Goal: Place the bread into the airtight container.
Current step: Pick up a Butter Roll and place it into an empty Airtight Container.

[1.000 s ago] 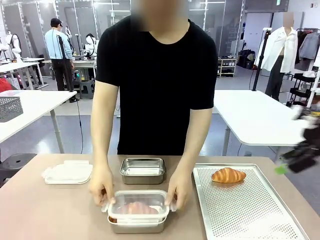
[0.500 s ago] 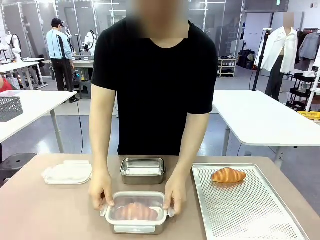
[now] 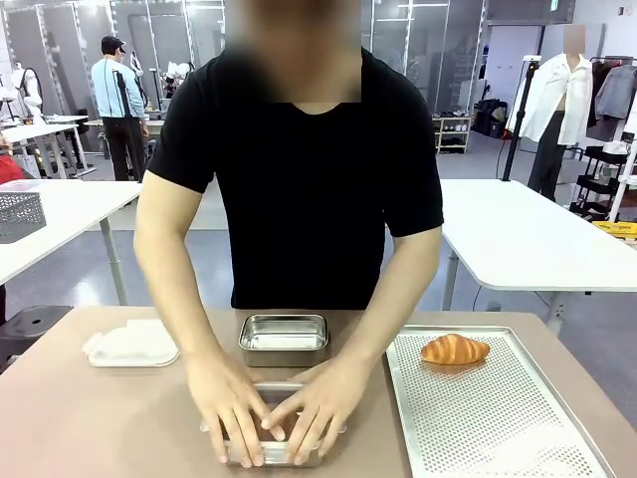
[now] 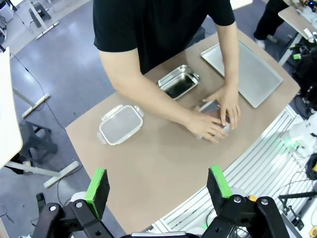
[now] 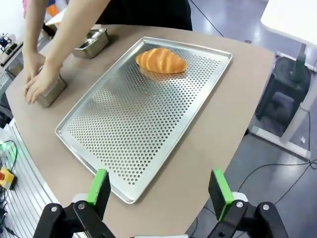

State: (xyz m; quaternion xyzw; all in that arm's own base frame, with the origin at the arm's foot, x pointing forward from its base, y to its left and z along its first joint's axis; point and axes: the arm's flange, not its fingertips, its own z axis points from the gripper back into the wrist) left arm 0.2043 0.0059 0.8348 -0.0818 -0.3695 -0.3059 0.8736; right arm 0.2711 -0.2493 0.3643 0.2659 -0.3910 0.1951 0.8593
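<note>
Golden bread (image 5: 161, 60) lies before the wide-open, empty right gripper (image 5: 159, 188); the left gripper (image 4: 158, 186), likewise, overlooks hands (image 4: 229, 106) on the container (image 5: 52, 95).

Golden bread (image 3: 454, 349) on perforated tray (image 3: 498, 418); steel container (image 5: 53, 94) beneath person's hands (image 3: 234, 403).

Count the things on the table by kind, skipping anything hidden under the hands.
Metal containers: 2, the empty container and the covered container under the person's hands
Loose lid: 1
Tray: 1
Bread: 1
Total: 5
</note>
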